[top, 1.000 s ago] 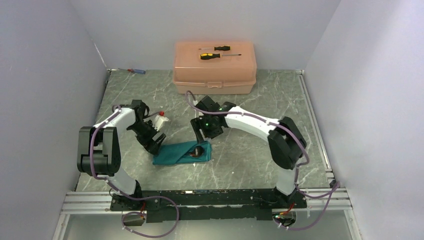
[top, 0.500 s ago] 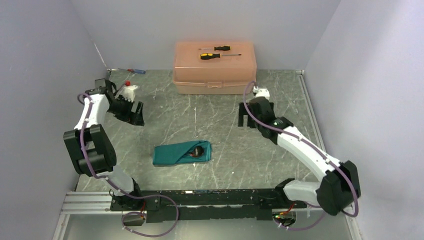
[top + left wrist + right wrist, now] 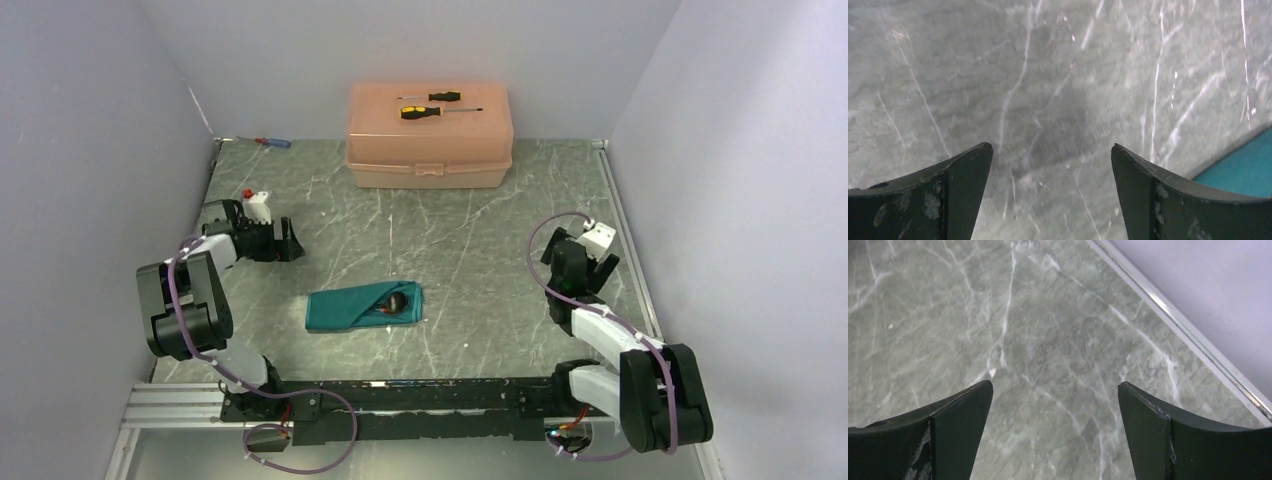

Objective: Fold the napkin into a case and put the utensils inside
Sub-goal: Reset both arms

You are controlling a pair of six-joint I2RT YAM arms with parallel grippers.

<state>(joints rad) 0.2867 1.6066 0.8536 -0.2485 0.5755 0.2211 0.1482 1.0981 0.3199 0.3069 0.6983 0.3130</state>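
Observation:
The teal napkin lies folded as a long narrow case in the middle of the table. The utensils show only as a dark round spoon bowl at its open right end; I cannot make out the fork. My left gripper is open and empty, low over the table at the left, well apart from the case. In the left wrist view a corner of the teal cloth shows at the lower right. My right gripper is open and empty near the right edge, over bare table.
A peach plastic box stands at the back with two yellow-and-black screwdrivers on its lid. A small red-and-blue screwdriver lies at the back left corner. A metal rail and walls bound the table.
Both arms have drawn away from the case to the sides. The left gripper has stayed low at the left, and the right arm has folded back near the right edge. The case has not moved.

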